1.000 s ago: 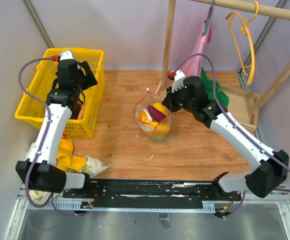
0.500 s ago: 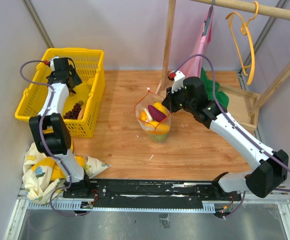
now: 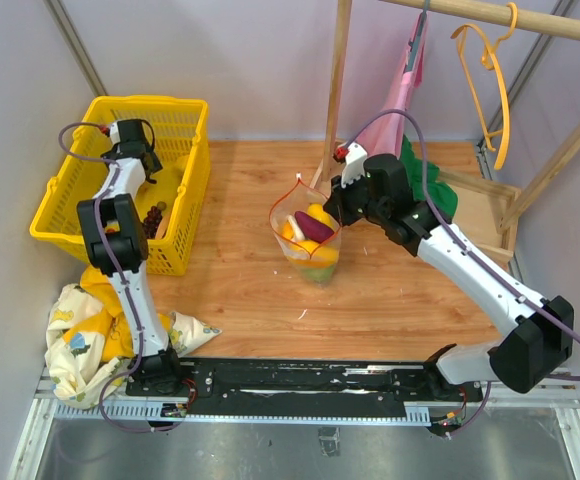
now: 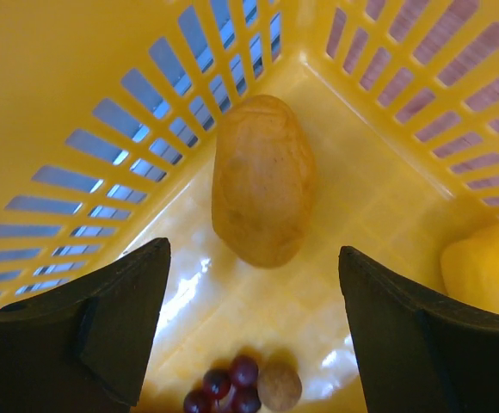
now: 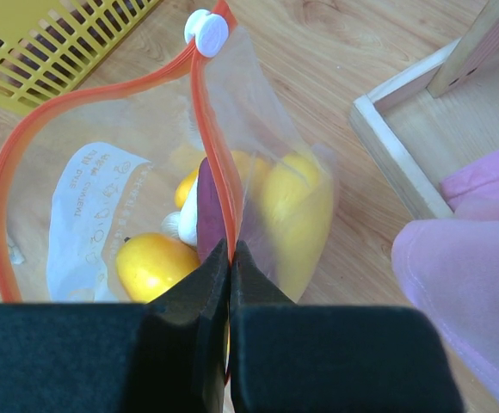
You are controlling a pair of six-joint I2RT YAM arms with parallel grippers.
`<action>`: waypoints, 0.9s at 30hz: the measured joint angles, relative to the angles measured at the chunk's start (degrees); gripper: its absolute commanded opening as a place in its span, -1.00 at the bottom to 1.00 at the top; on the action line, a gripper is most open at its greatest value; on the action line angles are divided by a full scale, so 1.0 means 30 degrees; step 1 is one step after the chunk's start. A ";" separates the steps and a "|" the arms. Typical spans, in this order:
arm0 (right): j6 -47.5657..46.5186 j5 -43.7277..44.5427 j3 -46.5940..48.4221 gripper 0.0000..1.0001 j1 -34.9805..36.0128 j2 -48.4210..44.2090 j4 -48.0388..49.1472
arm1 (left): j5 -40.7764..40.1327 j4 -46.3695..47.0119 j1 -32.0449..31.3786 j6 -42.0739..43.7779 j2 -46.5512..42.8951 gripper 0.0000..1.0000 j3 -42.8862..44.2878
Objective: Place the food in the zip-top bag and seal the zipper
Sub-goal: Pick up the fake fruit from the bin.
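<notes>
The clear zip-top bag (image 3: 310,250) stands open mid-table, holding yellow, orange, green and purple toy food. My right gripper (image 3: 336,207) is shut on the orange-red zipper (image 5: 205,120) at the bag's right rim, its jaws (image 5: 231,251) pinched on the strip, and holds the mouth open. A yellow fruit (image 5: 150,265) and a purple piece (image 5: 206,215) show inside. My left gripper (image 4: 251,258) is open and empty inside the yellow basket (image 3: 185,115), above a tan potato-like toy (image 4: 262,176). Purple grapes (image 4: 228,389), a small brown ball (image 4: 280,387) and a yellow piece (image 4: 490,267) lie nearby.
Printed yellow-white cloth lies at the near left. A wooden rack post (image 3: 336,90) with pink cloth (image 3: 407,85) and an orange hanger (image 3: 497,95) stands behind the bag. Green cloth (image 3: 438,192) and a wooden tray (image 3: 488,215) are on the right.
My left arm has lowered its gripper into the basket. The right gripper and the bag have not moved.
</notes>
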 measured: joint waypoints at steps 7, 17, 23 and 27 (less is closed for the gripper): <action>-0.0182 0.0007 0.0000 -0.99 0.0000 0.0335 -0.0007 | 0.0007 0.0474 0.0495 0.0357 0.2222 0.45 0.1406; -0.0401 0.0000 0.0000 -0.99 0.0000 0.0357 -0.0007 | 0.0962 0.1137 0.0634 0.1071 0.2696 -0.08 0.0925; -0.0408 -0.0015 0.0000 -0.99 0.0000 0.0357 -0.0007 | 0.1698 0.1377 0.0641 0.1129 0.1100 -0.20 -0.0940; -0.0401 -0.0022 0.0000 -0.99 0.0000 0.0357 -0.0007 | 0.2412 0.1392 0.0641 0.0933 -0.0911 -0.20 -0.2382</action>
